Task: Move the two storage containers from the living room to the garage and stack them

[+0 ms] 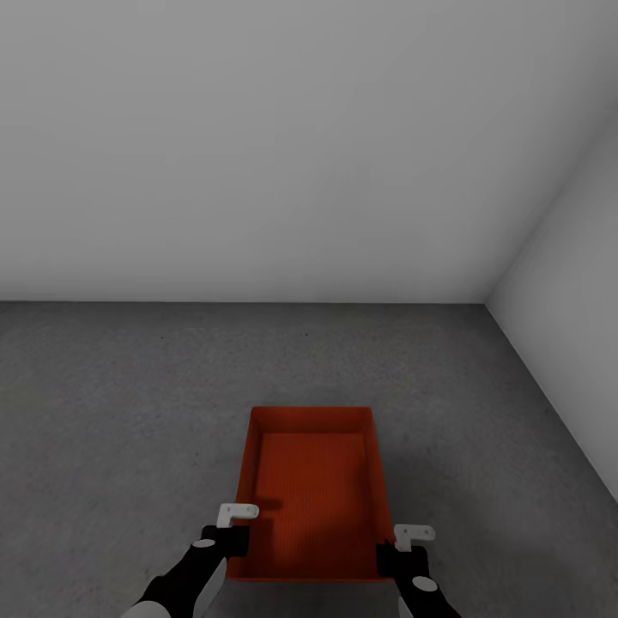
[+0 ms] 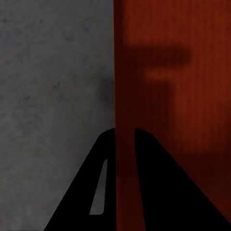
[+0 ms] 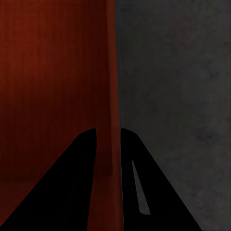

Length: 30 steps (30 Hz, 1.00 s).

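Both grippers sit closest to me: my left gripper [image 1: 225,538] is closed on the left long wall of the orange-red shallow rectangular plastic container [image 1: 313,489], and my right gripper [image 1: 403,554] is closed on the right wall, one finger inside and one outside. Between my hands the open bin reaches forward, low over the dark grey speckled concrete floor [image 1: 103,412], whether touching I cannot tell. I judge it light and stiff, but thin smooth walls may slip, so holding both side walls near the corners seems right.

An orange-red storage container [image 1: 313,493] sits over the dark concrete floor [image 1: 112,412].
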{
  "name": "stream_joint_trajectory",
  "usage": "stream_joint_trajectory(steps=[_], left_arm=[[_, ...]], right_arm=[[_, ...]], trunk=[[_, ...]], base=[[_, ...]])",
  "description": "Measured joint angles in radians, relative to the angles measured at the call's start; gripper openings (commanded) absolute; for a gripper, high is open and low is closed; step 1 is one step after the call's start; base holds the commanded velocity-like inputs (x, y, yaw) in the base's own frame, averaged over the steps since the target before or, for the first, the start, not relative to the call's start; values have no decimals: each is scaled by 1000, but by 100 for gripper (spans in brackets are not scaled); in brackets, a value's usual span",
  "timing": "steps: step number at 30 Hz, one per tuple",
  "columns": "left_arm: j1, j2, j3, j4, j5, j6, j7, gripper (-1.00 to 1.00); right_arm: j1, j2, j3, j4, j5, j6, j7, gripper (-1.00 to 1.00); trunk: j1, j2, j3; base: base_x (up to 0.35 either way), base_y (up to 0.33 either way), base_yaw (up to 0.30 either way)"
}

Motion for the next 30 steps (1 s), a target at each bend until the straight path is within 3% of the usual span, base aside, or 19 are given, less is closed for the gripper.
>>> stream_joint_trajectory(steps=[30], left_arm=[[0,-1,-1,-1,0,0,2,-100]], right_arm=[[0,-1,-1,0,0,-1,2,-100]], trunk=[[0,0,0]], base=[[0,0,0]])
